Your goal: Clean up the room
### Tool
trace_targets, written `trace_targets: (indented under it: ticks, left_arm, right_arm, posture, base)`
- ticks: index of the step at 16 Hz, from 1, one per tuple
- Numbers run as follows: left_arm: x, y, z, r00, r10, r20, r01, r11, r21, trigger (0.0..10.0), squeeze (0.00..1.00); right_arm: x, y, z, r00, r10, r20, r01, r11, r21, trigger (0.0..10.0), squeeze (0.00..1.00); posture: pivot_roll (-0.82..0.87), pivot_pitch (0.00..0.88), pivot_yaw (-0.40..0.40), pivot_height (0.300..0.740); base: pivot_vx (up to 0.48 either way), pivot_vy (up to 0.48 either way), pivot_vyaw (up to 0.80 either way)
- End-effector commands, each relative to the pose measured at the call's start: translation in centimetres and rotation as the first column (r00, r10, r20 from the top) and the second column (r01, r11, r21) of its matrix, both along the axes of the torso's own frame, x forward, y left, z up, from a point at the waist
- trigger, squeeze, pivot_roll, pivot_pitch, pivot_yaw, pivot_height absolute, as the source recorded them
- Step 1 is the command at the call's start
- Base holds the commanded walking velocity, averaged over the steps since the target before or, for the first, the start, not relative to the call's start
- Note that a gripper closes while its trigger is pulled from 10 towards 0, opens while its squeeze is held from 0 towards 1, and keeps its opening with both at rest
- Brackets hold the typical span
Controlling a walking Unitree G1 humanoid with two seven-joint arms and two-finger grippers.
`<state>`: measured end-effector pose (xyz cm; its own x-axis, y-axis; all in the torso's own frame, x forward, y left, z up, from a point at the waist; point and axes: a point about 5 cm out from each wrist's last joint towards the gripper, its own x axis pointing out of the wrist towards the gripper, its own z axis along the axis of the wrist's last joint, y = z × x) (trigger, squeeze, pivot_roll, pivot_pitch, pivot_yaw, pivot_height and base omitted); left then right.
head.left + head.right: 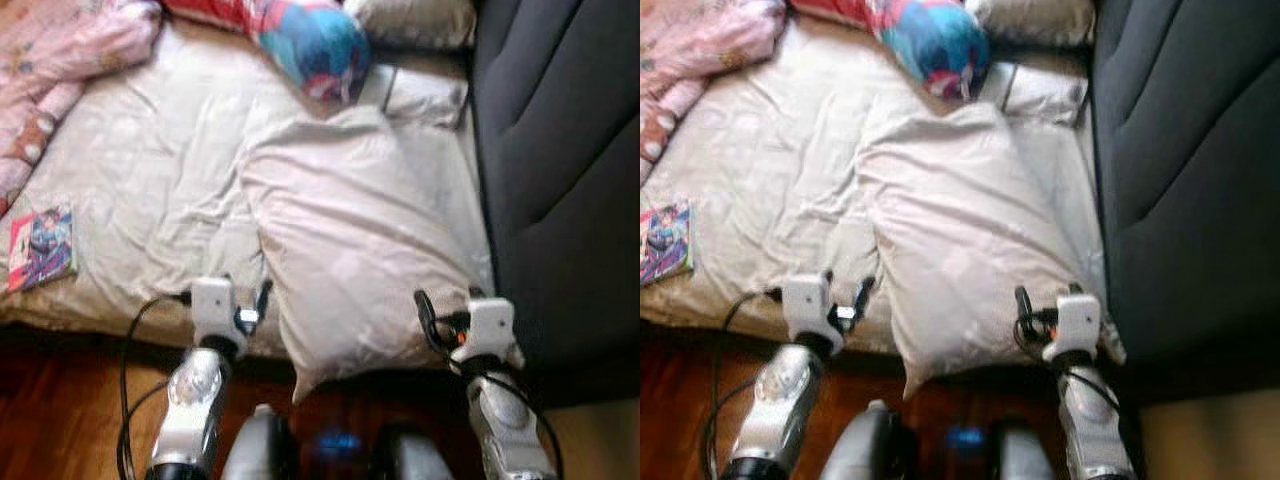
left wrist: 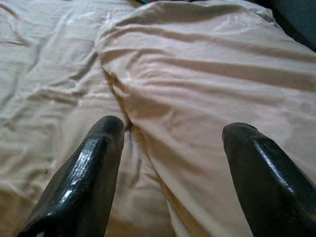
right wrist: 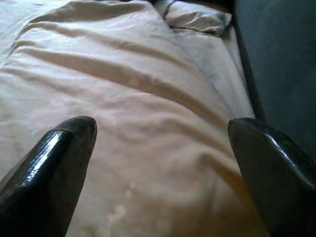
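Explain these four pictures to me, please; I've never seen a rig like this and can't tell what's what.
A humanoid robot is tidying a bedroom. The two wide pictures come from its head camera, looking down at a bed. A large white pillow lies near the bed's edge, a book towards the left, and a colourful cushion further back. The left gripper and right gripper sit at either side of the pillow. The two close pictures come from wrist cameras, looking along each gripper's black fingers. Both grippers are open and hold nothing.

Low bed (image 1: 150, 170) in pale sheet, dark headboard (image 1: 560, 150), wooden floor (image 1: 60, 410)
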<state>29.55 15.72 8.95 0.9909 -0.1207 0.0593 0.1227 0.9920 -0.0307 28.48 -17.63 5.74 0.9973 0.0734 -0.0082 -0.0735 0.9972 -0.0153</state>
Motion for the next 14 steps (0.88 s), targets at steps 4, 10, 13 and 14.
trace_targets:
  ticks: [4, 10, 13, 14]
  left_arm:
    - [-0.32, 0.29, -0.47, 1.0, 0.005, -0.027, -0.006, 1.0, -0.005, 10.0, 0.0]
    - [-0.27, 0.31, -0.45, 1.0, 0.003, -0.027, -0.003, 1.0, -0.007, 10.0, 0.0]
    - [-0.24, 0.26, -0.41, 1.0, 0.002, -0.026, -0.002, 1.0, -0.008, 10.0, 0.0]
    - [-0.25, 0.24, -0.42, 1.0, 0.002, -0.026, -0.002, 1.0, -0.008, 10.0, 0.0]
  right_arm:
    - [-0.56, 0.01, -1.05, 0.999, -0.014, -0.048, 0.015, 1.0, 0.024, 10.0, 0.0]
    - [-0.48, 0.06, -0.74, 1.0, -0.009, -0.027, 0.01, 0.999, 0.031, 10.0, 0.0]
    - [-0.46, 0.1, -0.85, 1.0, -0.001, -0.031, 0.002, 0.999, 0.034, 10.0, 0.0]
    - [-0.47, 0.1, -0.88, 0.999, 0.001, -0.033, 0.001, 0.999, 0.034, 10.0, 0.0]
  posture:
    - [-0.01, 0.286, 0.012, 0.661]
    - [-0.01, 0.282, 0.013, 0.661]
    - [-0.01, 0.281, 0.011, 0.661]
    - [0.0, 0.282, 0.01, 0.661]
  base:
    - [0.0, 0.0, 0.0]
    - [0.0, 0.0, -0.34]
    - [0.0, 0.0, 0.0]
    - [0.0, 0.0, 0.0]
